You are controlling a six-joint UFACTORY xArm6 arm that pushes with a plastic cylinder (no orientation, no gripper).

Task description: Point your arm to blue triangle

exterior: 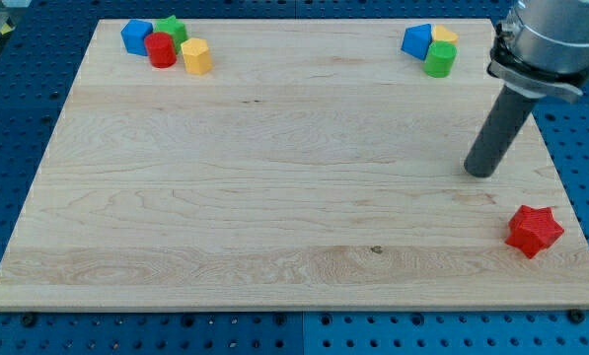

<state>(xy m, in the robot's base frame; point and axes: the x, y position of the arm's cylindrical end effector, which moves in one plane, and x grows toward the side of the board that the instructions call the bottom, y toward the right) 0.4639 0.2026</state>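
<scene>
The blue triangle lies near the board's top right corner, touching a green cylinder and a yellow block. My tip rests on the board at the view's right, well below and a little right of that cluster. A red star lies below and to the right of my tip, near the board's right edge.
At the top left a blue block, a green star, a red cylinder and a yellow block sit bunched together. The wooden board lies on a blue pegboard table.
</scene>
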